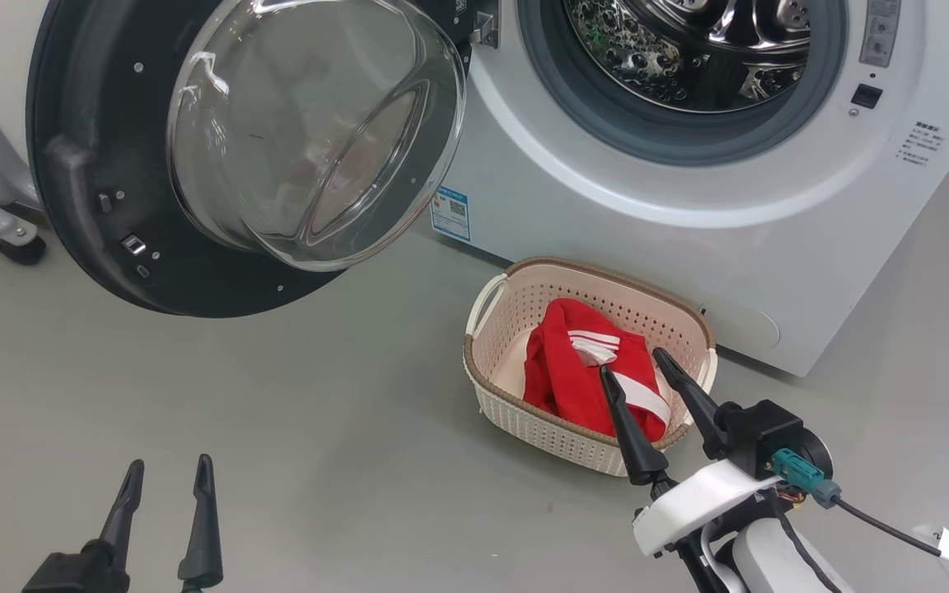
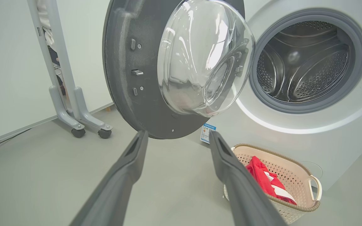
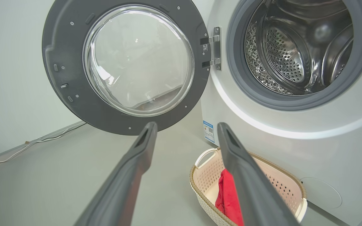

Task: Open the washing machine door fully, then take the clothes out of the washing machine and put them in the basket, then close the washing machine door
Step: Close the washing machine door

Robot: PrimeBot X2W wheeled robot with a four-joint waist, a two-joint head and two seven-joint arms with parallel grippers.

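The washing machine [image 1: 689,206] is white, and its steel drum [image 1: 689,49] shows no fabric in it. Its black door [image 1: 95,189] with the clear glass bowl [image 1: 310,132] stands swung wide to the left. On the floor before the machine sits the cream basket [image 1: 516,321], holding the red clothes [image 1: 561,371] with white stripes. My right gripper [image 1: 635,362] hangs open high up and short of the basket, nothing between its fingers. At the lower left my left gripper [image 1: 170,469] is open over bare floor. The left wrist view shows the door [image 2: 127,78], basket [image 2: 294,175] and clothes [image 2: 259,172].
A grey wheeled stand [image 2: 74,116] is by the wall left of the door. The grey floor [image 1: 318,428] lies open between my left gripper and the basket. A blue label [image 1: 451,212] marks the machine's lower front. A cable [image 3: 42,138] runs along the wall's base.
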